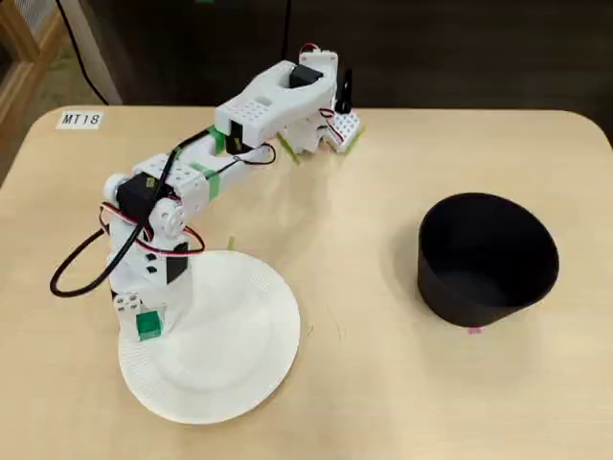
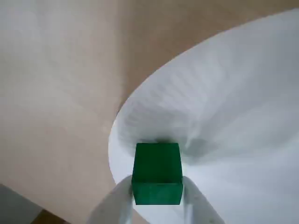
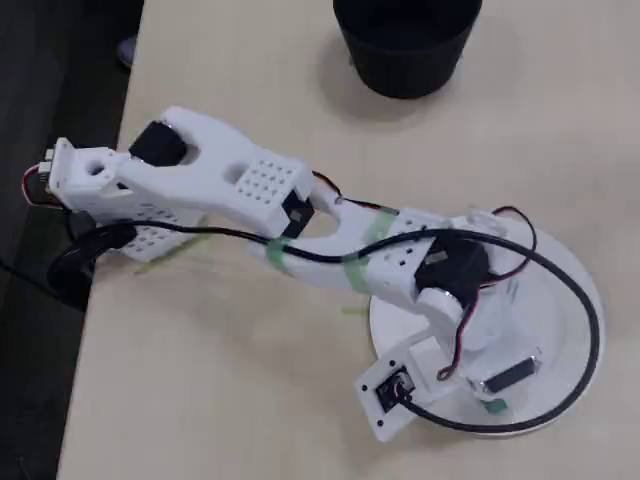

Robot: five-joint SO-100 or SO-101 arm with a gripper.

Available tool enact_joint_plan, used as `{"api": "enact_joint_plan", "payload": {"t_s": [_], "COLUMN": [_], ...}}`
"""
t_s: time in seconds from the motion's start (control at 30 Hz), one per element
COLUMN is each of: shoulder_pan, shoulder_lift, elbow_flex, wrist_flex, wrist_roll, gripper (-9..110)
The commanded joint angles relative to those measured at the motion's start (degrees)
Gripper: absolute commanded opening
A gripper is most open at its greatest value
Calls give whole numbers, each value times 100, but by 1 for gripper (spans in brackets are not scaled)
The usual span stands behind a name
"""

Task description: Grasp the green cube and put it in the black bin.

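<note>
The green cube (image 2: 157, 172) sits between the two white fingers (image 2: 122, 201) of my gripper (image 2: 158, 189), which is shut on it. In a fixed view the gripper (image 1: 144, 324) points down over the left rim of the white plate (image 1: 230, 355), with the cube (image 1: 148, 325) at its tip. I cannot tell if the cube rests on the plate or hangs just above it. The black bin (image 1: 487, 259) stands upright and apart at the right. In another fixed view the cube (image 3: 492, 406) peeks out under the gripper (image 3: 490, 395), and the bin (image 3: 405, 45) is at the top edge.
The arm's base (image 1: 326, 125) stands at the table's far edge, and the arm folds back over the table toward the plate. A black cable (image 1: 72, 273) loops left of the gripper. A label (image 1: 79, 120) lies at the back left corner.
</note>
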Motion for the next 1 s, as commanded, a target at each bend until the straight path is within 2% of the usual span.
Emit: {"api": "enact_joint_plan", "payload": {"t_s": [0.0,0.3,0.6,0.83,0.97], "shoulder_pan": [-158,-1072,-3296,-5265,-6188], "shoulder_lift": [686,2206,3727,4939,5766], "elbow_flex": [-264,-264,-62,1573,3243], "wrist_flex": [132,756,1169,1178,1178], "wrist_roll": [-149,-1099,-2479,-2997,-3015], "gripper": [0,0,0,0,0]}}
